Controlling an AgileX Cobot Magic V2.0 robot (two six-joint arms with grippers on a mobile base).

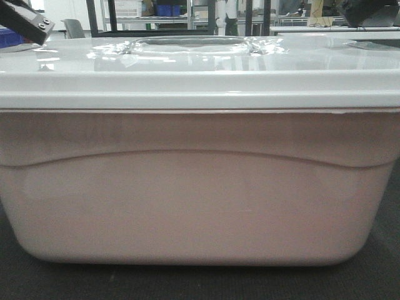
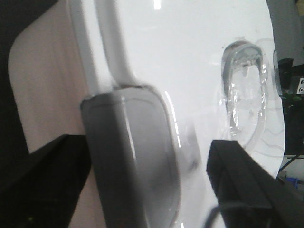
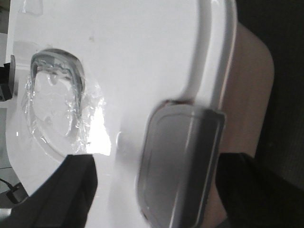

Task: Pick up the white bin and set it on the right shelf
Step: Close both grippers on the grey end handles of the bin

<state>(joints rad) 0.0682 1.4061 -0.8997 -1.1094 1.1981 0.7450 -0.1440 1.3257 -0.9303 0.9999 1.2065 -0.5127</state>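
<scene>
Now | white bin (image 1: 200, 206) fills view | left tool (image 2: 145, 147), right tool (image 3: 159, 161) spread wide astride grey latches (image 2: 133, 166) | blue crates (image 1: 167, 9) behind

Glossy white plastic lid (image 1: 200, 69), smooth pinkish plastic white bin (image 1: 200, 206)

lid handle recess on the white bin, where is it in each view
Exterior front: handle recess at top centre.
Left wrist: handle recess at upper right.
Right wrist: handle recess at left.
Shared landmark: the glossy lid around it.
</scene>
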